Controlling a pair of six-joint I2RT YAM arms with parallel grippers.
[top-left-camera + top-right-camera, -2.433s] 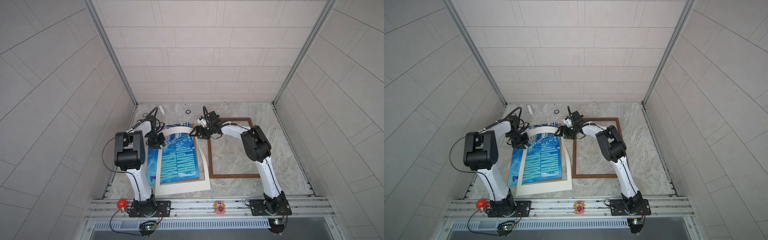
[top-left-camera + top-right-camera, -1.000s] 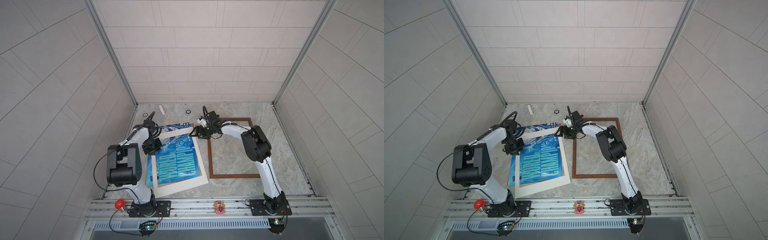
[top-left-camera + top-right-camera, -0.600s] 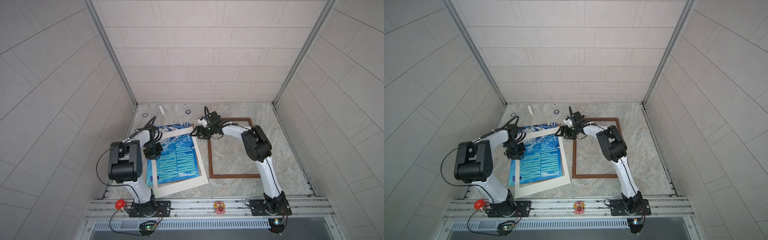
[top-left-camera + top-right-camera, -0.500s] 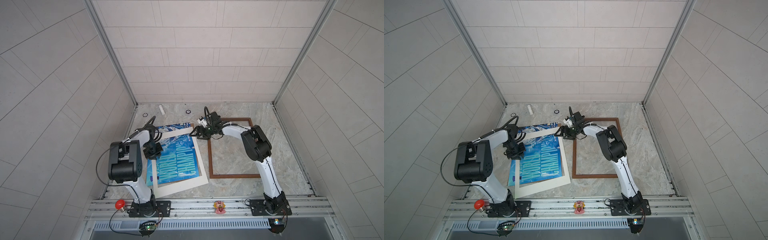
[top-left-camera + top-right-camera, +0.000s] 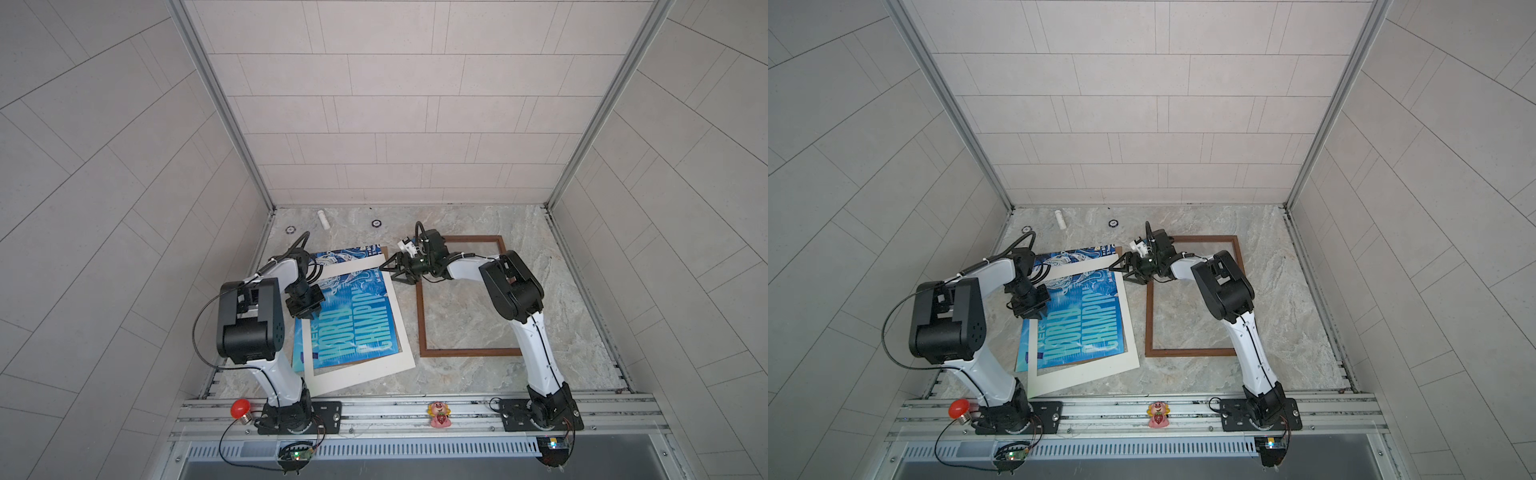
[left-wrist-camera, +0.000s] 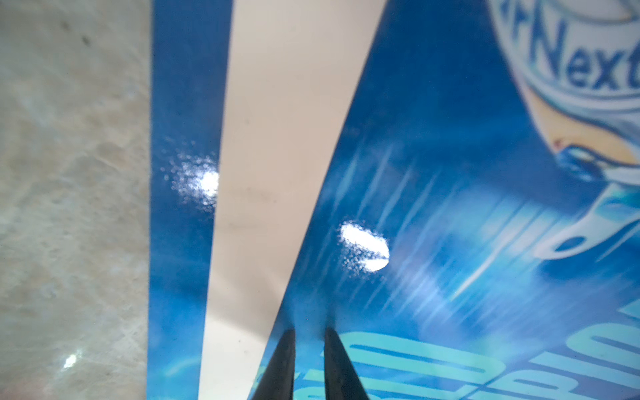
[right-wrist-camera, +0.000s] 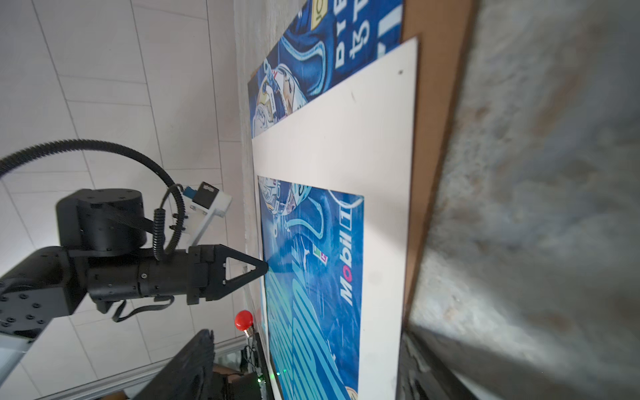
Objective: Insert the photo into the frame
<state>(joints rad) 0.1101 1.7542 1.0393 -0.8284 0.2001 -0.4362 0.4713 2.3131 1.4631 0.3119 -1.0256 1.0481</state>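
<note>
The photo (image 5: 353, 320) lies flat near the worktop's (image 5: 478, 376) left edge, askew under the cream mat (image 5: 361, 368). The frame (image 5: 469, 353) lies towards the right edge, apart from it. My left gripper (image 6: 309, 334) has its fingers nearly together, tips down on the photo just inside the mat's window. My right gripper (image 5: 397, 274) is spread wide at the mat's far corner; I can't tell whether it touches.

photo (image 5: 353, 320): left and far edges stick out past mat (image 5: 361, 371) | board (image 7: 433, 121): mostly covered, strip showing beside mat | left claw (image 6: 309, 330): base cut off by view edge
</note>
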